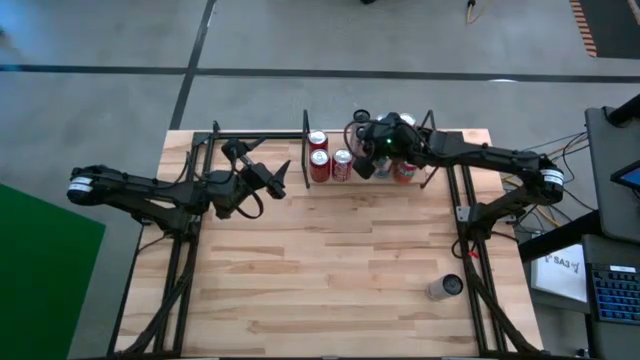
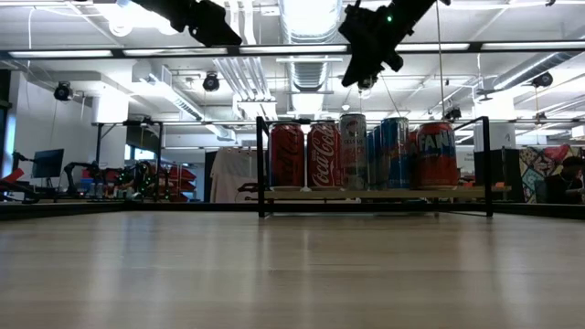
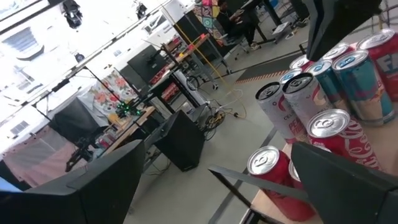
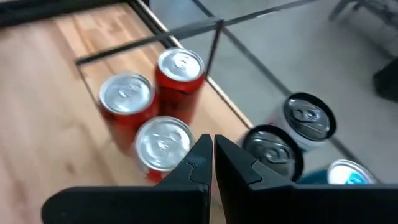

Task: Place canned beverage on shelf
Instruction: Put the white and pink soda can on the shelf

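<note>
High view, from left to right: the left hand hangs over the pale plank table, just left of the shelf, its two dark, wedge-shaped fingers spread apart and holding nothing. The shelf is a small light-wood board fenced by thin black metal rails, set at the table's far edge. On it stand cylindrical metal cans with shiny silver tops: three glossy red cans clustered at its left end, then a taller silver can and blue cans seen in the low view, and an orange can at the right end. All stand upright, close together or touching.

The right hand hovers above the middle of the shelf, over the silver and blue cans; its fingers are pressed together with nothing between them, as the right wrist view shows. In the low view it hangs clear above the can tops, apart from them.

Well apart, near the table's front right corner, one more can lies on its side on the bare planks, grey and silver, its round end facing up-right.
</note>
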You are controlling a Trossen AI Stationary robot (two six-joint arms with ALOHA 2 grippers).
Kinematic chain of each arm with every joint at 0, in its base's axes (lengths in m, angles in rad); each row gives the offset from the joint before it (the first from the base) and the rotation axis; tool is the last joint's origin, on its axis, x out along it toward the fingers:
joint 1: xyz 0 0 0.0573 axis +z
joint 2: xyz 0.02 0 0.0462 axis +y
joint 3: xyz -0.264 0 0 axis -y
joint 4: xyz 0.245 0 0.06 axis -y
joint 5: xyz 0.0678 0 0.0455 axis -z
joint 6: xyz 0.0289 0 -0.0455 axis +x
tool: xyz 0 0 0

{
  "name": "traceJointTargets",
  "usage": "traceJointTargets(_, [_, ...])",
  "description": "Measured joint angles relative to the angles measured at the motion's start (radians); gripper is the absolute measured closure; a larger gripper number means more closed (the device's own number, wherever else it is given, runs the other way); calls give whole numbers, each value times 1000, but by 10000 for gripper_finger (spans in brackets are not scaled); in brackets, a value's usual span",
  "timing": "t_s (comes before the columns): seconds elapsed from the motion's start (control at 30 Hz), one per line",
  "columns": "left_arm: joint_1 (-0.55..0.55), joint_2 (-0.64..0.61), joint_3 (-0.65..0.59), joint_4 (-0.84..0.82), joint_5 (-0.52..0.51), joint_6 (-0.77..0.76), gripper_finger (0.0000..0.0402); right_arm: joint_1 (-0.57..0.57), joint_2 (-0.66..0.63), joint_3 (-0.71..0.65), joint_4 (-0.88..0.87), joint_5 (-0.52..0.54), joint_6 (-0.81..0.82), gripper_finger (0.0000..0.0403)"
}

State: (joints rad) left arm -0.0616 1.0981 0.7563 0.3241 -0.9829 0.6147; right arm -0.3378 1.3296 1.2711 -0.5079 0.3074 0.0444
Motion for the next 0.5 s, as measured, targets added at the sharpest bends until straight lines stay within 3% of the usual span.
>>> traceJointTargets(0.13, [0,0,0,-10,73,-34,12,1,0,35,-17,-60,47,394])
traceJointTargets(0.5, [0,0,0,-49,480,-185,12,111,0,102,-79,-216,179,394])
